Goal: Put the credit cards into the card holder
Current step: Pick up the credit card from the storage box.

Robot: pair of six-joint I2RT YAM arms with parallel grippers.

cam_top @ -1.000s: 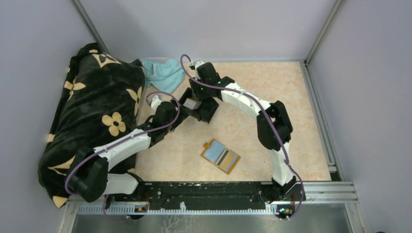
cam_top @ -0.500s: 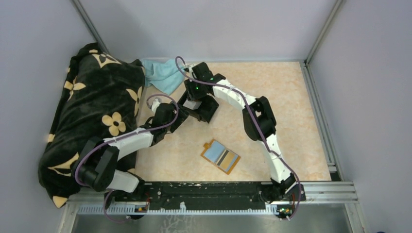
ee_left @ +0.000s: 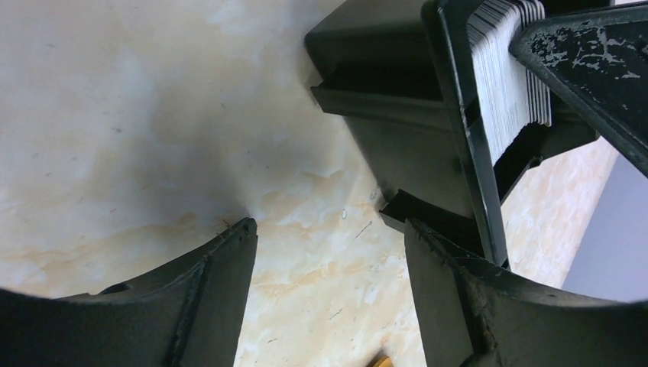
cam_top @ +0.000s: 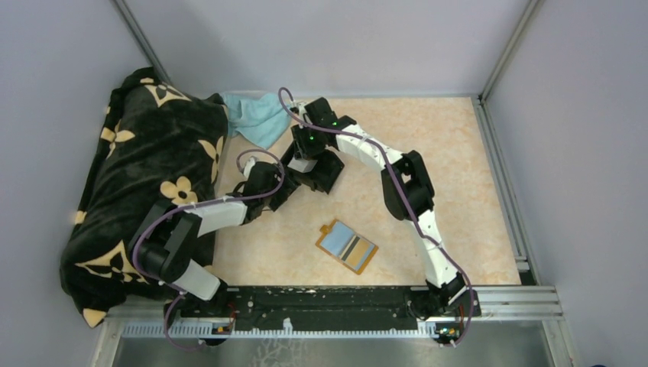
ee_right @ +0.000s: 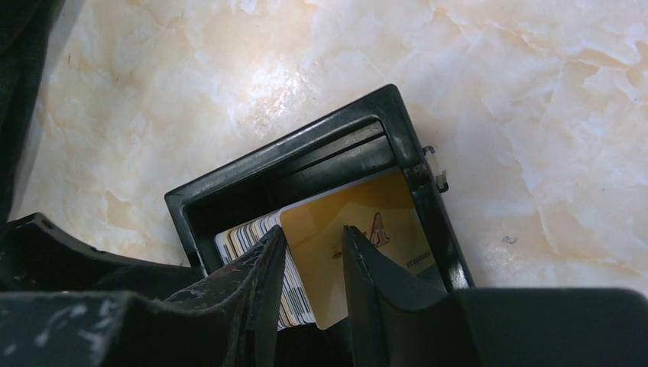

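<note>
The orange card holder (cam_top: 347, 246) lies open on the table, with bluish and dark cards in its slots. Farther back stands a black tray (ee_right: 229, 183) with a stack of credit cards (ee_right: 244, 237) on edge; a gold card (ee_right: 367, 222) leans at the front. My right gripper (ee_right: 315, 245) reaches into the tray, jaws open and narrow, astride the gold card's edge and apart from it. My left gripper (ee_left: 330, 229) hangs open over bare table just beside the tray (ee_left: 367, 46), with nothing between its fingers. In the top view both grippers meet at the tray (cam_top: 327, 177).
A black blanket with cream flowers (cam_top: 145, 176) is heaped along the left side. A teal cloth (cam_top: 256, 118) lies at the back, behind the tray. Grey walls and a metal frame enclose the marble-patterned table (cam_top: 443, 145).
The left arm's elbow has drawn back toward its base and its jaws have narrowed somewhat. The right arm folded its elbow leftward and its jaws closed a little around the gold card.
</note>
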